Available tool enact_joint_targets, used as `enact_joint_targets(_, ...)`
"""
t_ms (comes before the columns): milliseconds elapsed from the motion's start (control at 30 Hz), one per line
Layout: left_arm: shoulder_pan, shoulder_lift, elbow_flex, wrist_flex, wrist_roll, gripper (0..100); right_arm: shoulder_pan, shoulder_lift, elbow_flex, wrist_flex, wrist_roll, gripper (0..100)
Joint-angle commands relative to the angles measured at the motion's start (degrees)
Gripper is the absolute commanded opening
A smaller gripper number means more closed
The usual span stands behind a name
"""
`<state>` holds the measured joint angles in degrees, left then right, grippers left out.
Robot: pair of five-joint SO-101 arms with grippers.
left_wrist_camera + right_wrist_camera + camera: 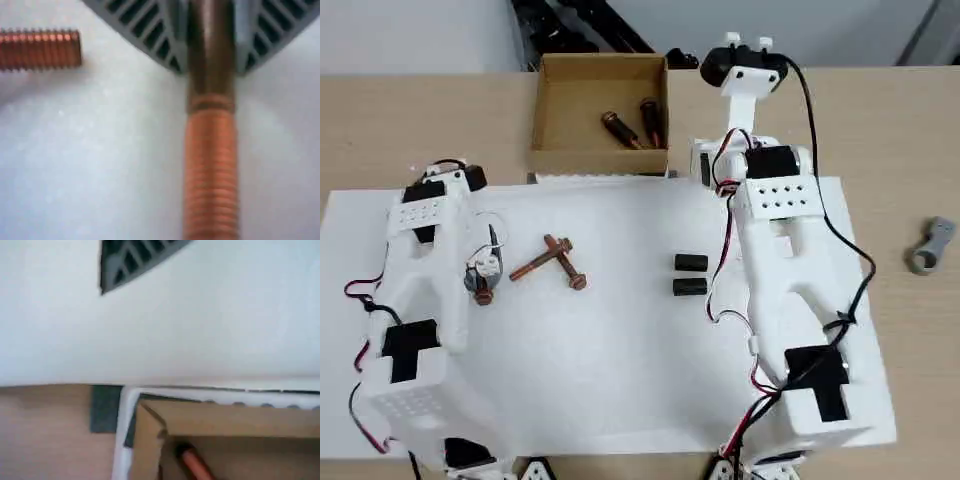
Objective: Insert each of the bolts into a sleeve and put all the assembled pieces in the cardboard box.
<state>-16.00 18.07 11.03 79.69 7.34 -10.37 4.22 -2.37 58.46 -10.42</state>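
My left gripper rests on the white mat at the left, shut on a copper bolt. Up close, the grey fingers pinch that bolt's smooth shank, and the threaded end of another bolt lies nearby. Two more bolts lie crossed just right of the gripper. Two black sleeves sit side by side mid-mat. The cardboard box at the back holds two assembled pieces. My right arm stretches toward the box's right corner; one grey finger hangs over the mat near the box.
A grey plastic part lies on the bare wooden table at the far right. The arm bases stand at the mat's front corners. Open mat stretches across the front middle.
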Motion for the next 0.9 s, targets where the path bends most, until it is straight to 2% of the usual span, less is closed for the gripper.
enact_joint_targets(0, -0.26, 1.05, -2.33, 0.88, -7.12, 0, 0.57, -3.3, -0.44, 0.04, -0.35, 15.1)
enact_joint_targets(233, -1.32, -12.57, -6.46, 4.92, -25.32, 0, 0.57, -3.3, -0.53, -0.22, -0.35, 15.1)
enact_joint_targets(467, -1.14, -24.97, -6.46, 10.55, -48.7, 0, 0.57, -3.3, -0.62, -0.22, -0.35, 15.1)
enact_joint_targets(700, -1.58, -21.36, -5.85, 16.0, -75.6, 0, 0.4, -3.38, -0.44, -0.22, -0.7, 15.1)
enact_joint_targets(767, -1.58, -18.55, -5.85, 15.74, -80.35, 0, 0.48, -3.38, -0.44, -0.22, -0.7, 15.1)
enact_joint_targets(867, -1.32, -13.98, -6.11, 13.19, -82.46, 0, 0.48, -3.38, -0.44, 0.22, -0.62, 15.1)
